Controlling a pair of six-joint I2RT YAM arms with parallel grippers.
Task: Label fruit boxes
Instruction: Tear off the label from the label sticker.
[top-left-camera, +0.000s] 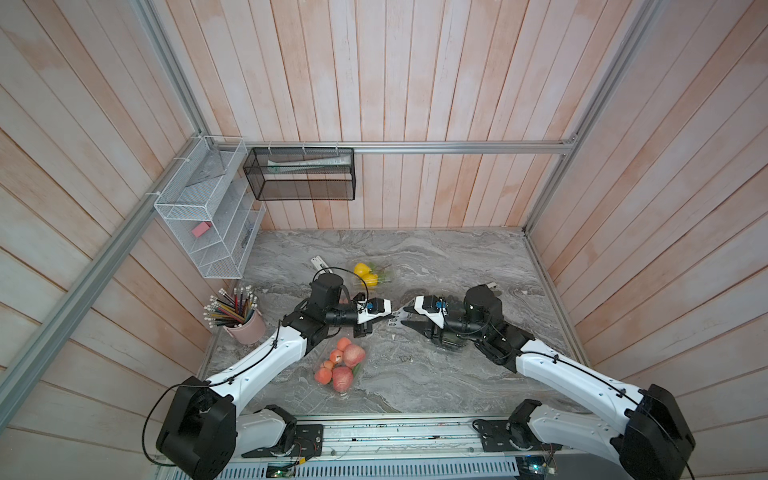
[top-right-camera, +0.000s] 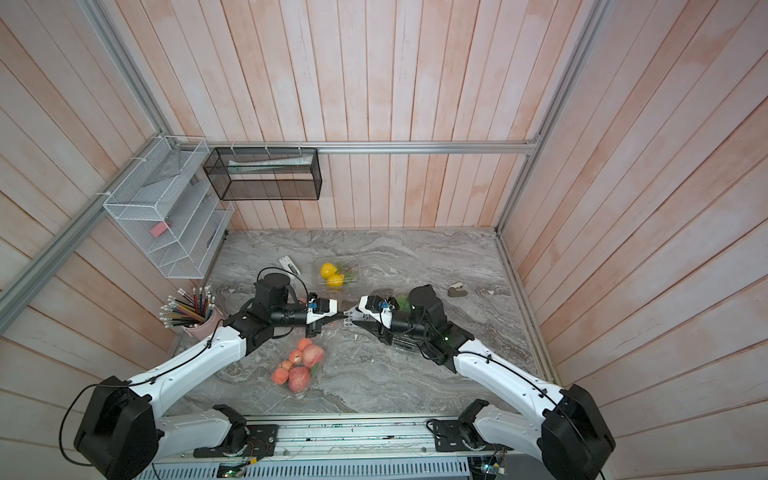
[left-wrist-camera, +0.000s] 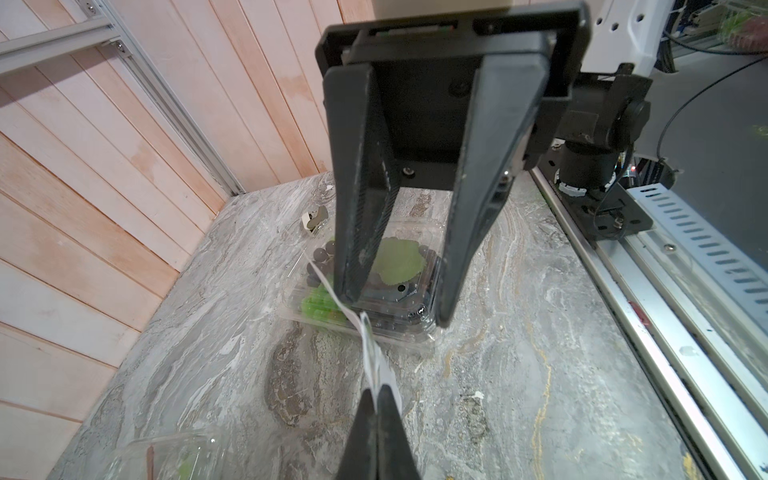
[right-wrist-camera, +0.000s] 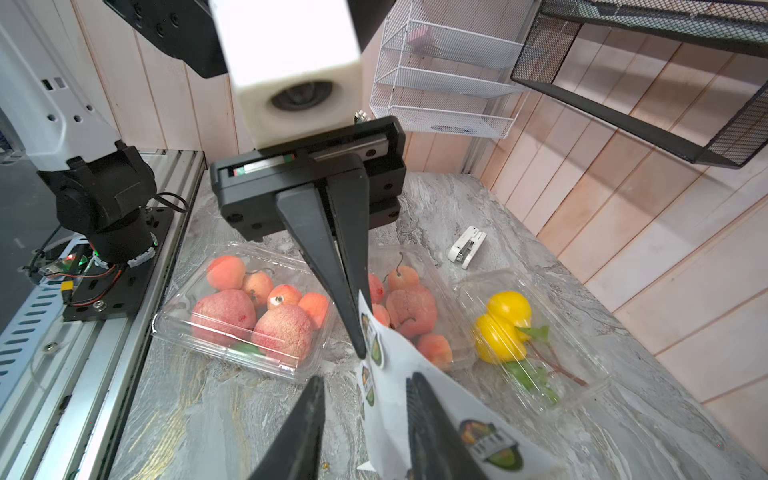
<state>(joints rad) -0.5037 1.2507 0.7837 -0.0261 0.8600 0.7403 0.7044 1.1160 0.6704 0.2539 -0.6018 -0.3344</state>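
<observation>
A white sticker sheet (right-wrist-camera: 395, 353) hangs above the table centre between both grippers. My left gripper (left-wrist-camera: 377, 390) is shut on one edge of it, also seen in a top view (top-left-camera: 392, 314). My right gripper (right-wrist-camera: 365, 390) faces it with its jaws apart, and the sheet's other end lies between and across its fingers (left-wrist-camera: 353, 270). Of the fruit boxes, one with yellow fruit (top-left-camera: 370, 274) sits at the back. One apple box (top-left-camera: 343, 365) is near the front, another (right-wrist-camera: 415, 307) under my left arm. The grape box (left-wrist-camera: 399, 266) lies under my right arm.
A pink pencil cup (top-left-camera: 245, 324) stands at the left edge. A white stapler-like item (top-left-camera: 320, 264) lies at the back left and a small object (top-right-camera: 457, 291) at the back right. A white wire rack (top-left-camera: 208, 208) and a black mesh basket (top-left-camera: 299, 172) hang on the walls.
</observation>
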